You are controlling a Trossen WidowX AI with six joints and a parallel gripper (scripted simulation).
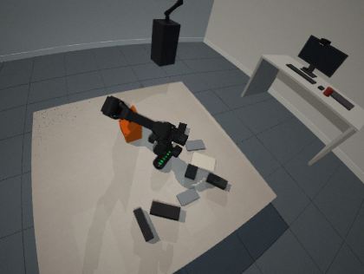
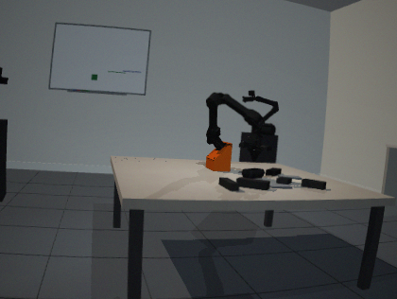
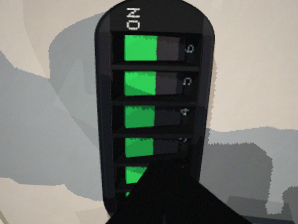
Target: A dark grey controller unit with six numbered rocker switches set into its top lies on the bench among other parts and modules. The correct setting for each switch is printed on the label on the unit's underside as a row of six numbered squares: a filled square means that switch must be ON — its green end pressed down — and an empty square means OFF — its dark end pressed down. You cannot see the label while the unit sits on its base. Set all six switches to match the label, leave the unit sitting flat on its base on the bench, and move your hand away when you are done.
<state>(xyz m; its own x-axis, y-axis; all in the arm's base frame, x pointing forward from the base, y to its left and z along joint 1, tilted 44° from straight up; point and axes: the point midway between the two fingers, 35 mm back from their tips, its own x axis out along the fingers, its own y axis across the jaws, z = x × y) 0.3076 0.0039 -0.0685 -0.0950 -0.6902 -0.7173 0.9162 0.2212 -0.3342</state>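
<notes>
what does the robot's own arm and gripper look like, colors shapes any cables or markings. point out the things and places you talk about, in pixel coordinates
The arm (image 1: 140,120) (image 2: 238,108) is matte black all over, with slim straight links and bulkier, rounded joints. The tool (image 3: 161,169) is black too, its fingers tapering to a narrow tip in the wrist view. No cable or marking can be made out on either in this dim light.
</notes>
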